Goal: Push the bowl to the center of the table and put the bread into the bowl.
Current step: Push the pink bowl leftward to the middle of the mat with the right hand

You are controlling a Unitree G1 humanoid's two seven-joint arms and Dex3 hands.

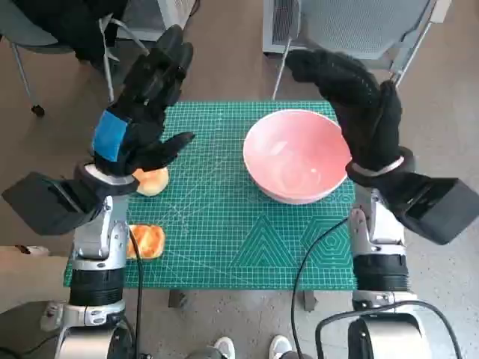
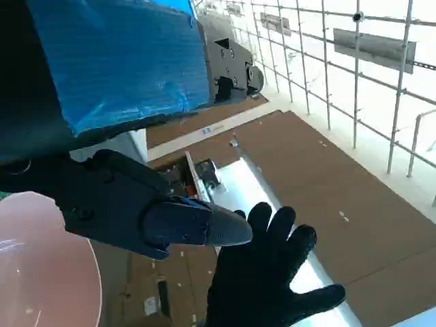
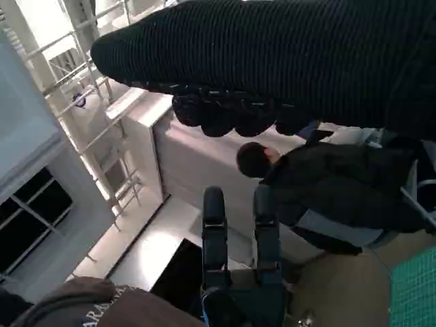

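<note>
You have a small table covered edge to edge by a green cutting mat [image 1: 224,224] printed with a pale grid and angle lines. On its right half, toward the far edge, sits a glossy pink round bowl [image 1: 296,155]. On the left side lie two pieces of golden-brown bread: a rounded bun [image 1: 153,181] near mid-depth and a flatter toasted slice [image 1: 147,241] closer to your near edge, the two apart.
</note>
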